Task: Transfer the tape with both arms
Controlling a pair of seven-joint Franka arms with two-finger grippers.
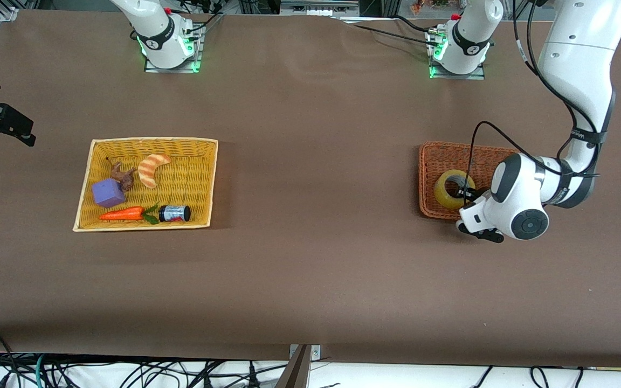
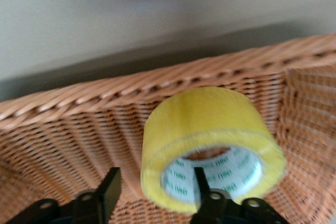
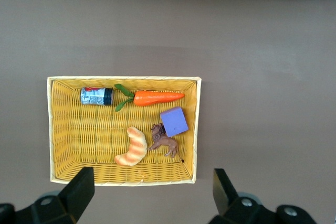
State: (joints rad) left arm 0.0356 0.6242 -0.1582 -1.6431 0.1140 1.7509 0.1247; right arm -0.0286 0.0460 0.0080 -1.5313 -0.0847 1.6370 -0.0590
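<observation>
Brown tabletop (image 1: 310, 269), matte, with cables cut off along its near edge. Orange wicker basket (image 1: 434, 161) at the left arm's end holds the tape (image 1: 449, 189), tilted; its inner core bears small green print, unreadable. Left gripper (image 2: 155, 195): fingers apart, one inside the core, one outside the roll wall. Yellow basket (image 3: 63, 129) at the right arm's end holds a carrot (image 3: 157, 98), croissant (image 3: 132, 148), purple block (image 3: 174, 121), small jar (image 3: 97, 96). Right gripper (image 3: 152, 192): fingers spread wide, high over that basket, waiting.

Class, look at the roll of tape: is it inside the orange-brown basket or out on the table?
Inside. The tape rests within the orange-brown basket, woven walls around it; the open left gripper straddles its wall, one finger in the core.
</observation>
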